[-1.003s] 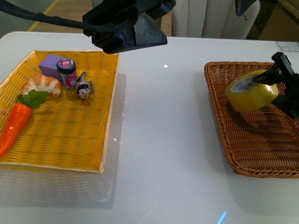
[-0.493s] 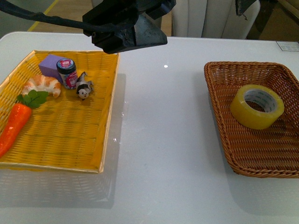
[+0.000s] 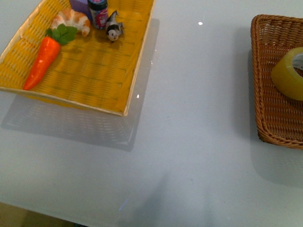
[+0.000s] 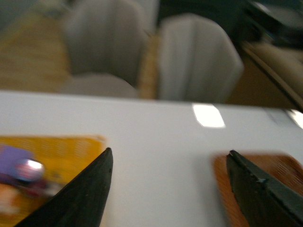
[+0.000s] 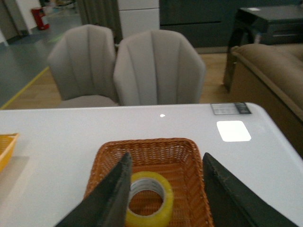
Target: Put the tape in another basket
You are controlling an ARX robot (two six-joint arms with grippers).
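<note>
Down on wicker, find the tape [image 5: 146, 198] lying loose in the basket [image 5: 142, 142], held by nothing. Judge the transfer done (next: only drawing the arms clear). Note right gripper [image 5: 165, 157] half open, empty, above it; left gripper [image 4: 169, 152] wider, empty. Get most of the roll from the right wrist view; from the front, only its cropped edge, plus yellow basket [image 3: 94, 75], 0 arms.
</note>
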